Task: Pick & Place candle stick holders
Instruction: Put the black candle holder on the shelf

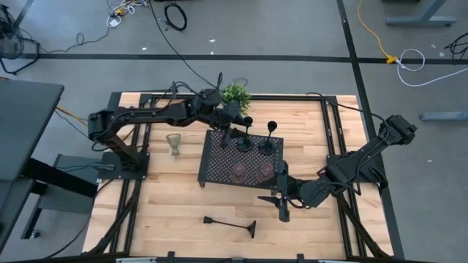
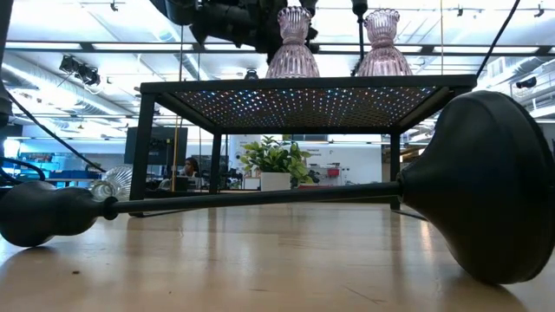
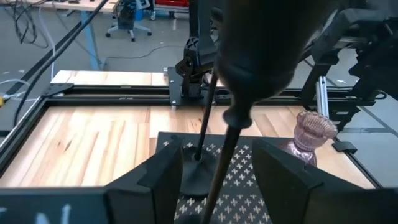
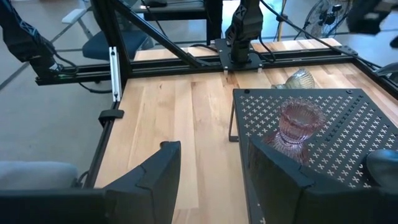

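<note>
The slim black stemmed candle stick holder (image 1: pixel 242 136) stands upright on the black perforated rectangular tray (image 1: pixel 212 169), its upper part between the fingers of the left gripper (image 1: pixel 230 136), which are spread apart and not pressing the stem. A second black stemmed holder (image 1: pixel 270 141) stands just beside it, and two pinkish ribbed glass cups (image 1: pixel 251 172) sit nearer the right gripper (image 1: pixel 281 191), which waits open at the tray's near edge. The release looks nearly done. To finish it well, the left gripper should draw straight back, fingers wide, so they clear the cup top without nudging the stem. A greenish glass cup (image 1: pixel 174 143) and a fallen black holder (image 1: pixel 232 223) remain off the tray.
</note>
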`<state>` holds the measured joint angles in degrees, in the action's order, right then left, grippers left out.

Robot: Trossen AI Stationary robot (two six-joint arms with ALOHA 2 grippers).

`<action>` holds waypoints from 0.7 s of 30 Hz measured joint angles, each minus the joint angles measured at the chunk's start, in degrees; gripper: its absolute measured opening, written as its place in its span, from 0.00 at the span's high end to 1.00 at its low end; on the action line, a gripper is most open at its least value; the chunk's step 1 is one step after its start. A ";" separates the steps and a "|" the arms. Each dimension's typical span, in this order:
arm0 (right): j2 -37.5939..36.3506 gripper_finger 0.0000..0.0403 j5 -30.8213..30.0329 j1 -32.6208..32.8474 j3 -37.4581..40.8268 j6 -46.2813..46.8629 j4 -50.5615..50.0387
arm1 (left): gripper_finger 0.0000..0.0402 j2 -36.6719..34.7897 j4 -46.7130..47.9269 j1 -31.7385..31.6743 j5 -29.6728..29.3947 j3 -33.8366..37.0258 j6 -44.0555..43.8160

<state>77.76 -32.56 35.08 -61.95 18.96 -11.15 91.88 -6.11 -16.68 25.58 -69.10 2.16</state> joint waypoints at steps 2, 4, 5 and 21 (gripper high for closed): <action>0.00 0.54 0.00 -0.01 0.00 0.00 -0.05 | 0.51 -1.29 2.08 -0.41 -0.02 0.00 -0.01; -0.02 0.54 0.00 0.01 0.00 0.00 -0.05 | 0.51 -2.54 4.12 -0.60 -0.04 0.00 0.00; 0.00 0.54 0.00 0.01 0.00 0.02 -0.05 | 0.51 -3.21 5.76 -0.68 -0.07 0.00 -0.01; 11.87 0.54 13.68 0.01 -0.29 11.29 9.20 | 0.51 -14.16 34.10 1.51 1.22 0.00 0.54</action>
<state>89.63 -18.88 35.09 -62.24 30.25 -1.95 77.72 27.99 -15.17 26.81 -69.10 2.70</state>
